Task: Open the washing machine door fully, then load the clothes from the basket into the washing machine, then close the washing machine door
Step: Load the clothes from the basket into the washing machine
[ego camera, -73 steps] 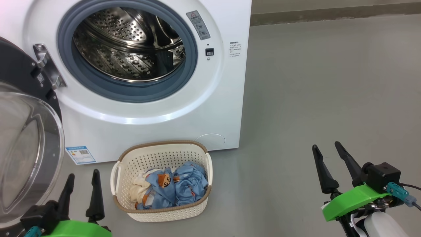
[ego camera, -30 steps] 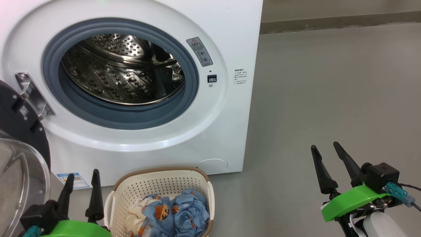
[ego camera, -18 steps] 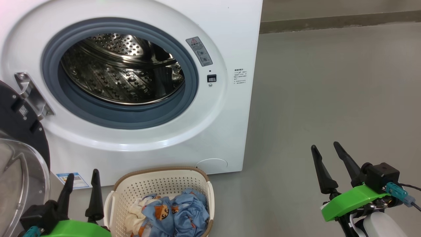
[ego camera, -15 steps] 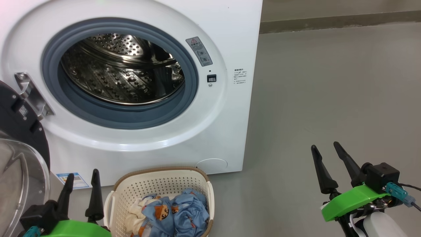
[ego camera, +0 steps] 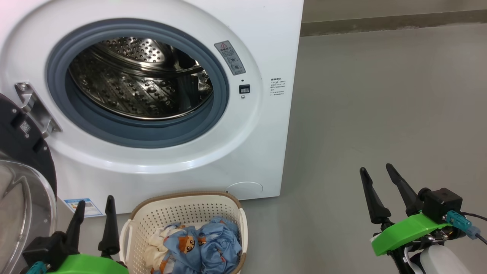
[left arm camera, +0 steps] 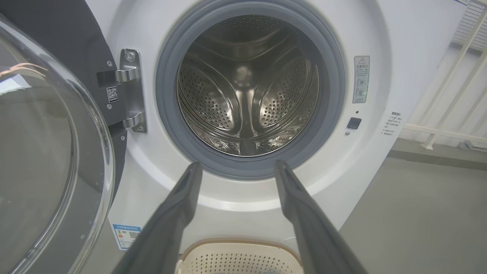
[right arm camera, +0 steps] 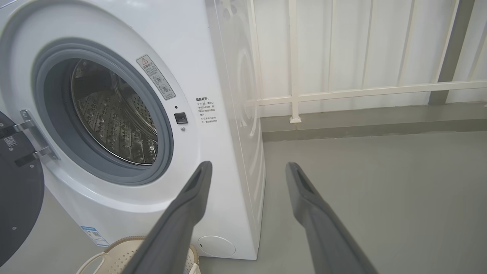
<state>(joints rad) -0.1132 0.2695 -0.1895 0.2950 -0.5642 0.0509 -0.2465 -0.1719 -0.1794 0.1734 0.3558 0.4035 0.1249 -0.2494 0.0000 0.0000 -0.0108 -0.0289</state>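
Right now the big white boxy front-loading washing machine stands with its round, black-rimmed, glass-domed door swung wide on the metal hinge at the left, so the perforated steel drum lies bare. Just in front sits the small cream perforated plastic basket with a brown rim, holding crumpled light blue printed clothes. Beside the basket hovers the left gripper; the right gripper hangs over grey floor, well apart — both spread wide, holding nothing.
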